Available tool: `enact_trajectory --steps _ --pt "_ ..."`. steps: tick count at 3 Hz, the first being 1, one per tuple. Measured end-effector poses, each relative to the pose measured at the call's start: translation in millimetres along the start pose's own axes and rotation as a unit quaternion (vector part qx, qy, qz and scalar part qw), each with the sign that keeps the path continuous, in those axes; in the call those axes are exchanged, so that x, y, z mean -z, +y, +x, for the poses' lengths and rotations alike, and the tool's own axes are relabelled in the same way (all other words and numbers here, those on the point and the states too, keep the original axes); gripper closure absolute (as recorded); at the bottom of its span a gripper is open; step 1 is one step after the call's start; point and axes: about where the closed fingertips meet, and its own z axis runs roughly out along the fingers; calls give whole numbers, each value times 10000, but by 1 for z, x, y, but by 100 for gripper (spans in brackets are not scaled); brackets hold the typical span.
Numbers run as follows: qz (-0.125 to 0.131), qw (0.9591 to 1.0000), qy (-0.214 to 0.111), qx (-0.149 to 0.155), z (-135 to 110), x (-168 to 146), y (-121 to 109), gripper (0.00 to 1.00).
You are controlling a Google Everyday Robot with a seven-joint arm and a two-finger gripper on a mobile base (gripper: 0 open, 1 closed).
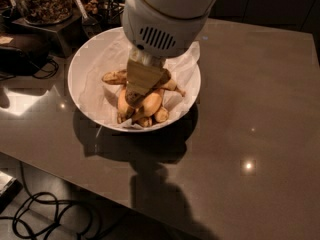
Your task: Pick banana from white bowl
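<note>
High near view, hand (136, 95) in bowl (74, 70)

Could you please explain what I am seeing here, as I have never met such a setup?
The big white cylinder at the top is the robot's arm, seen from a camera looking down past it; where that camera is mounted is not on record. At the arm's end is its gripper, lowered into the white bowl among the fruit. The bowl is lined with crumpled white paper and holds several overripe bananas; the plump yellow banana beside the gripper is likely the one to be picked. Whether anything is gripped cannot be seen. The bowl stands on a brown table. Behind it is a container of brown pieces, and black cables lie on the floor.
</note>
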Motion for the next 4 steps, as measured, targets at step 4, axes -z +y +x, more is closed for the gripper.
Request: enact_trajectory --steps 4 --pt "0 10000 0 0 0 0 0 72"
